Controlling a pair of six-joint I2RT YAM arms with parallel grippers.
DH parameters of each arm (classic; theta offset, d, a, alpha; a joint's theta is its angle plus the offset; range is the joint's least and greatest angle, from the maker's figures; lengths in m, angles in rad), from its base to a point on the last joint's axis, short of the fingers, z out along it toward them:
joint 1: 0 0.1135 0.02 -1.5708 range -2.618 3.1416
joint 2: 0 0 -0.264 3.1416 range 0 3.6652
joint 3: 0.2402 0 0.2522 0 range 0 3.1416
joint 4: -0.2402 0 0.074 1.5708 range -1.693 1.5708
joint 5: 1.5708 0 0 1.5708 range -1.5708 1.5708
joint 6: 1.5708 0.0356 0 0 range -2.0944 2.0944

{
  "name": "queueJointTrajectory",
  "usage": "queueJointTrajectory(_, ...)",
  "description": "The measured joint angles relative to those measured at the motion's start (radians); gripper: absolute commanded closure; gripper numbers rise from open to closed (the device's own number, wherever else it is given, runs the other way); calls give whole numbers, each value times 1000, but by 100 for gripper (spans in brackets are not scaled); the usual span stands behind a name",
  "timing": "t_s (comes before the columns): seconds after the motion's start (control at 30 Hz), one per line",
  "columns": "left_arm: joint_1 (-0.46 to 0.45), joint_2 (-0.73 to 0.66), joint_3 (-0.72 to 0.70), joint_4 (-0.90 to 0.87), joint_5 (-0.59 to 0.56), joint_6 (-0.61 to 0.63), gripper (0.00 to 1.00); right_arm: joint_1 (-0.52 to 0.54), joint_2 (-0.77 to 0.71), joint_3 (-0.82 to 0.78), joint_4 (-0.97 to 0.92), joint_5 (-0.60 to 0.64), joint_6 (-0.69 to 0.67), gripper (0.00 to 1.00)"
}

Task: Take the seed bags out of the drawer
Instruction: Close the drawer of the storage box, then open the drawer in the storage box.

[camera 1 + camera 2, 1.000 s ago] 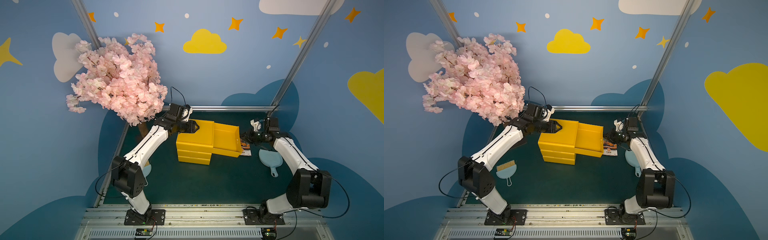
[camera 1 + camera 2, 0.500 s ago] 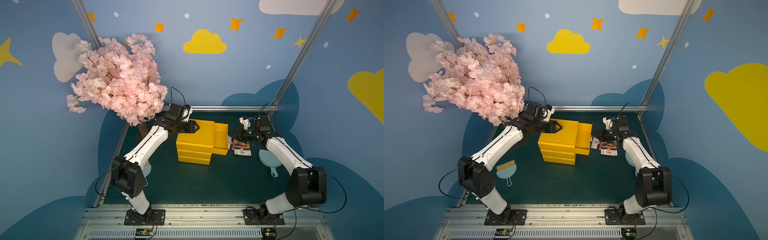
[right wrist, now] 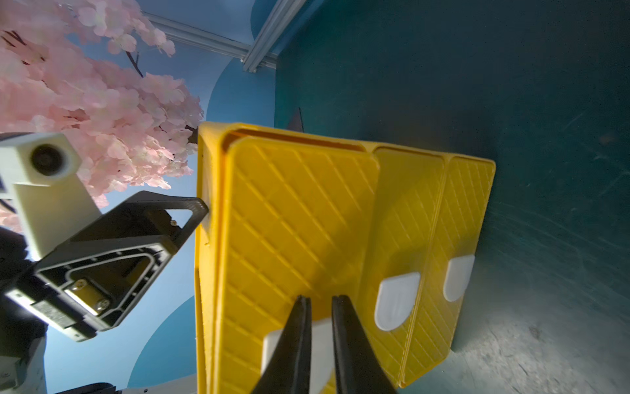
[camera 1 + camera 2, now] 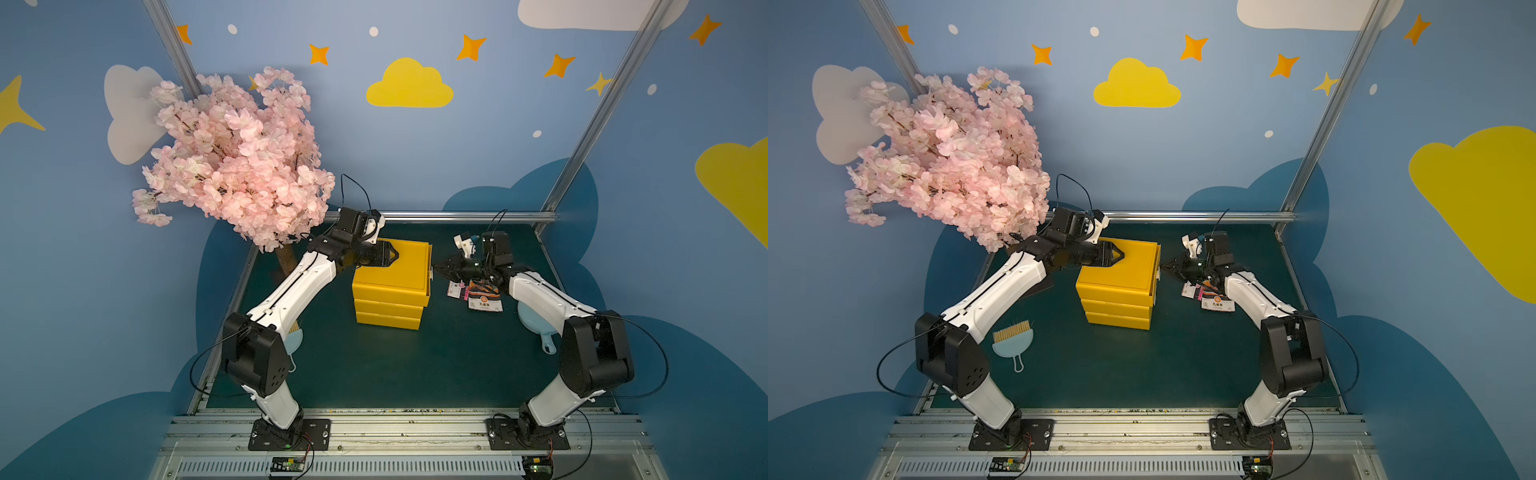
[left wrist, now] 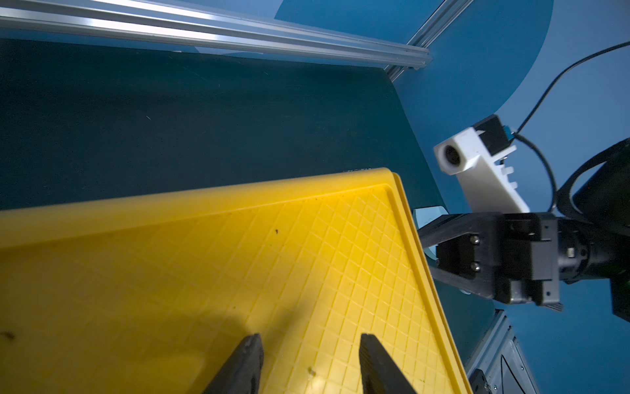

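Right wrist — right fingers push drawer shut at handle; left fingers spread at cabinet edge — seed bags beside.

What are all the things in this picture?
Drawers: three, yellow, stacked mid-mat.
Handles: three, white, one on each drawer front.
Seed bags: at least two, pink-white and orange, flat on the mat beside the drawers.
Dustpan: one, pale blue, partly under the right arm.
Brush: one, pale blue with tan bristles, by the left arm.
Tree: one, pink blossoms, back corner.
Mat: one, dark green, under everything.
Arms: two, white and black, one each side.
Left fingers: two, black, apart, over the drawers' top.
Right fingers: two, black, nearly together, at the top handle.
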State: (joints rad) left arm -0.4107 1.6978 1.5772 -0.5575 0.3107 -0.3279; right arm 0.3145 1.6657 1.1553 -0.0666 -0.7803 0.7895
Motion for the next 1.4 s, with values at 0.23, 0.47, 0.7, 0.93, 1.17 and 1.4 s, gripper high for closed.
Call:
queueJointTrajectory(0.23, 0, -6, -10, 10, -1, 0, 48, 22, 55, -61, 85, -14, 93, 83)
queueJointTrajectory(0.47, 0, -6, -11, 10, -1, 0, 48, 13, 38, -95, 85, -6, 85, 66)
queueJointTrajectory(0.7, 0, -6, -11, 11, 0, 0, 48, -6, -20, -183, 100, 2, 63, 50)
queueJointTrajectory(0.93, 0, -9, -17, 17, 0, 0, 48, -9, -15, -338, 306, -10, 157, 31)
queueJointTrajectory(1.17, 0, -10, -18, 18, 0, 0, 48, -9, 26, -433, 579, -24, 289, 29)
queueJointTrajectory(1.4, -1, -10, -18, 18, -1, 0, 48, -7, 63, -441, 756, -34, 367, 31)
